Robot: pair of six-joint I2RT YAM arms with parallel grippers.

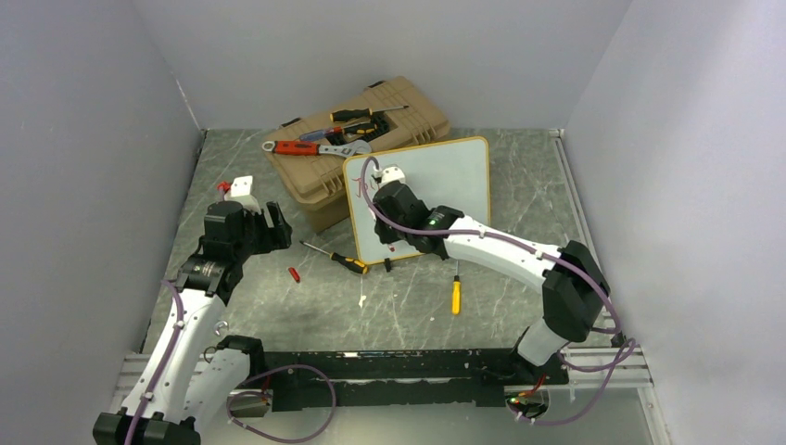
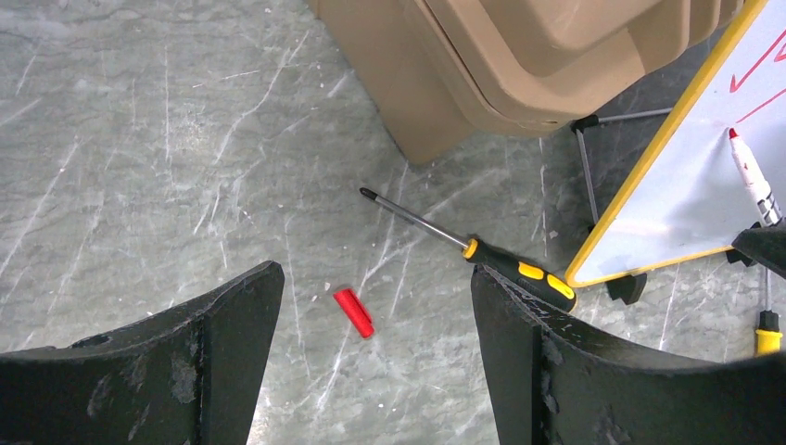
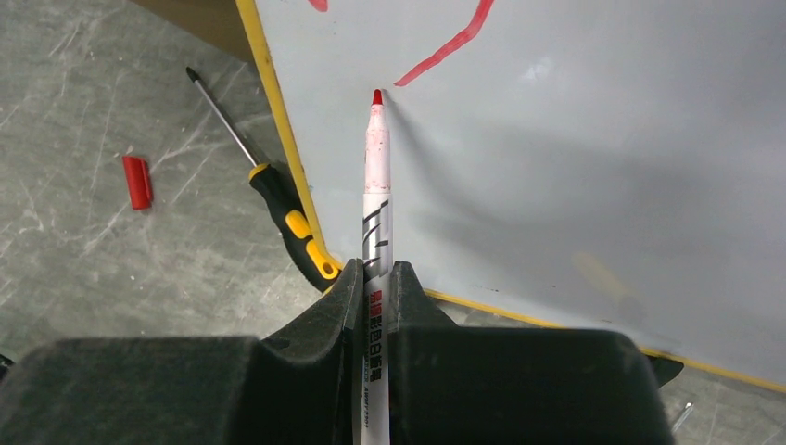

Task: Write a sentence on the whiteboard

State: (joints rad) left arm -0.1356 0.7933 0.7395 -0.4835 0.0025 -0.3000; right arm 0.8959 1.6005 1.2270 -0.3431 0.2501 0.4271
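The whiteboard point(image 1: 459, 171), white with a thin yellow frame, stands propped against the tan toolbox point(image 1: 408, 109). My right gripper point(image 3: 375, 269) is shut on a white marker point(image 3: 377, 195). The marker's red tip points at the board point(image 3: 575, 167), just below a red stroke point(image 3: 445, 51) of the sentence. I cannot tell whether the tip touches the board. The left wrist view shows the marker point(image 2: 753, 176) and red strokes point(image 2: 755, 69) on the board point(image 2: 686, 204). My left gripper point(image 2: 375, 269) hangs open over the table with nothing between its fingers. From above, the right gripper point(image 1: 394, 190) is beside the writing.
A red marker cap point(image 2: 353, 311) lies on the table below the left gripper point(image 1: 269, 222). A black-and-yellow screwdriver point(image 1: 338, 259) lies by the board's lower left corner. A yellow one point(image 1: 455, 295) lies nearer the arms. A wrench and screwdrivers point(image 1: 320, 146) rest on the toolbox. Grey walls enclose the table.
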